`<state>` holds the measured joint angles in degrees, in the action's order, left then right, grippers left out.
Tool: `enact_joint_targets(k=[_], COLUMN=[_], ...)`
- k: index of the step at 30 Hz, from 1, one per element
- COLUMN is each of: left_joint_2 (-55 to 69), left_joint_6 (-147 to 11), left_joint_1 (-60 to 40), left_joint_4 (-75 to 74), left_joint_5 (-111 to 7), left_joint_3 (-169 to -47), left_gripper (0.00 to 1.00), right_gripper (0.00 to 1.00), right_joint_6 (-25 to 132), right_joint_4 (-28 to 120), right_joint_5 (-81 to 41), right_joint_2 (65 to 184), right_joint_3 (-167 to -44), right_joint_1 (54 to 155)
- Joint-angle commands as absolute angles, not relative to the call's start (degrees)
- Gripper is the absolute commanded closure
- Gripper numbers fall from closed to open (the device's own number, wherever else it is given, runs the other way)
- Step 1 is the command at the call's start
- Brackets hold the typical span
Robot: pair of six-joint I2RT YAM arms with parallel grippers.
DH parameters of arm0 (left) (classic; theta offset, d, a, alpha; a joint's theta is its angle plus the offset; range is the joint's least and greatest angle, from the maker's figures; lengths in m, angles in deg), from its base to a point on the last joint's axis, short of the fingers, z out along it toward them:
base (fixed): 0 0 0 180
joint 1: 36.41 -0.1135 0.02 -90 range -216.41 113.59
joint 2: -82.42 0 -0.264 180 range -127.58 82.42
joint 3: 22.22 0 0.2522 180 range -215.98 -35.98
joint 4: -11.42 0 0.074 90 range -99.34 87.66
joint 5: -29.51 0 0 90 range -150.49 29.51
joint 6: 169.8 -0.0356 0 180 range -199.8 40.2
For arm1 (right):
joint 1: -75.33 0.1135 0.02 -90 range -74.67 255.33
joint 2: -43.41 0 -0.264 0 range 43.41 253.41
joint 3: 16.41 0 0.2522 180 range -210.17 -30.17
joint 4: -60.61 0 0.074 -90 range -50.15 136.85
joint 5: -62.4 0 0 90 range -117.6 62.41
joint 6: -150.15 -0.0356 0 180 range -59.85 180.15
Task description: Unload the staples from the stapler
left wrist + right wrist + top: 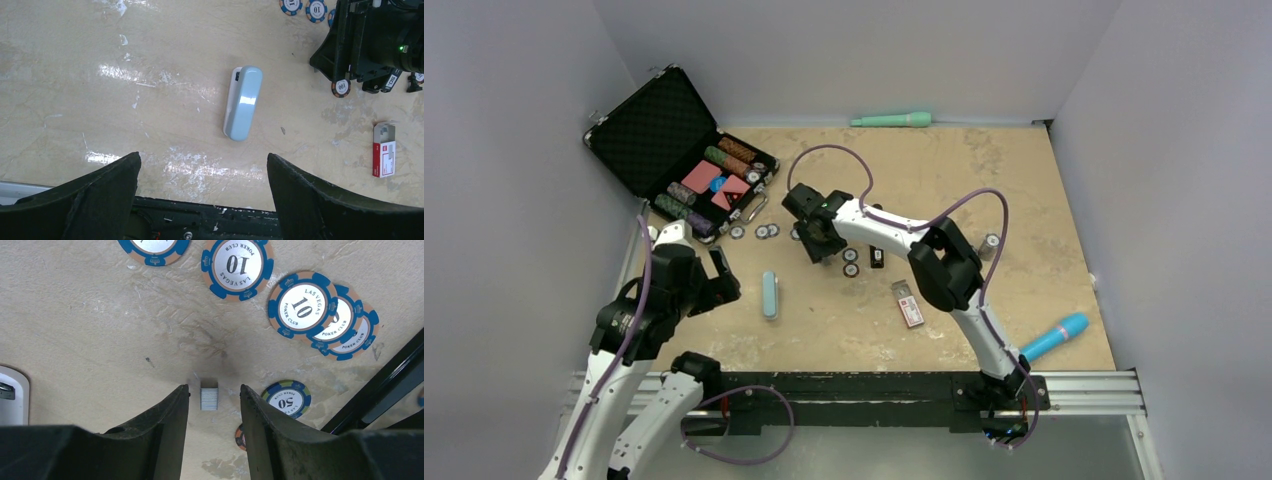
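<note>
One ribbed silvery-grey strip of staples (209, 399) lies inside the spread right claw (214, 389); left claw (203, 157) spread too

Between the fingers of the right gripper (215, 389) only a narrow gap is left, partly filled by the staples (209, 396), with slim clearance on both sides. The way beyond and rightward is crowded by poker chips (301, 307). Bare worktop (125, 115) is seen all around the teal bar (243, 102), ahead of the wide-spread left gripper (202, 157).
</note>
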<state>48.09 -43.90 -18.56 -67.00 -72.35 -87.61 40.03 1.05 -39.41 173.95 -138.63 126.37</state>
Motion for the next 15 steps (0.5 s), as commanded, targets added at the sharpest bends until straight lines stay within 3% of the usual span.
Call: enact_joint_targets(k=[1, 15], left_joint_2=[47.9, 48.6], left_joint_6=[-45.4, -45.5], left_joint_1=[-19.5, -20.1], left_joint_4=[-64.8, -64.7], left_joint_5=[-70.9, -70.2], left_joint_3=[-87.5, -87.4], left_gripper=[0.00, 0.00], right_gripper=[0.56, 0.68], right_joint_6=[41.3, 39.9], right_joint_4=[0.5, 2.6], right_joint_5=[-38.7, -37.1], right_joint_2=[174.1, 173.0], right_joint_3=[-141.1, -135.6], right_joint_1=[126.2, 126.2])
